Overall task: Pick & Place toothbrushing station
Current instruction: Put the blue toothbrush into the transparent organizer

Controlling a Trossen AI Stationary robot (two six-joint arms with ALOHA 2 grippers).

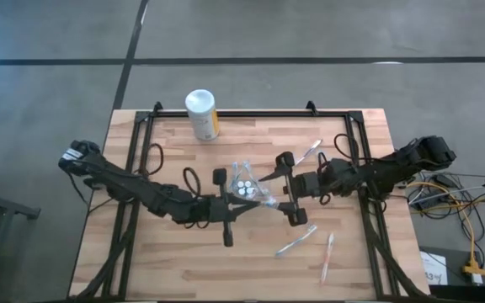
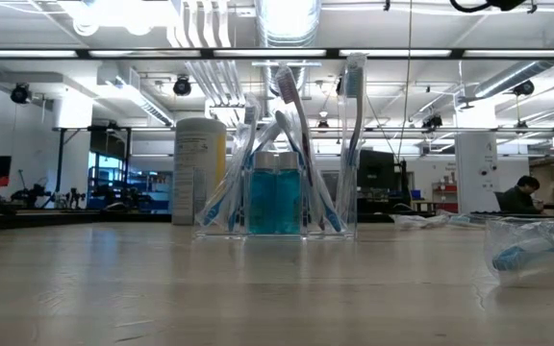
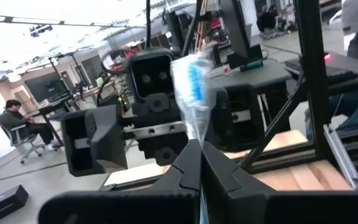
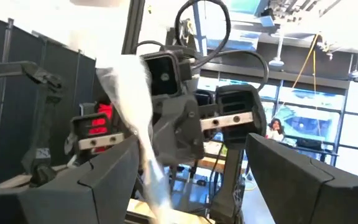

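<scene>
While I watch from above, the wooden table (image 1: 175, 252) carries both dark arms meeting at its middle over a clear plastic cup (image 1: 248, 185) that holds teal tubes with white caps and several toothbrushes; a white canister (image 1: 201, 113) with a yellow label stands well apart near the far edge. My left gripper (image 3: 201, 163) has its fingers pinched together on a wrapped blue-and-white toothbrush (image 3: 192, 93), while my right gripper (image 1: 286, 187) stands with fingers spread wide, high above the table around the same toothbrush. Three loose toothbrushes (image 1: 296, 241) lie on the wood near the right arm.
</scene>
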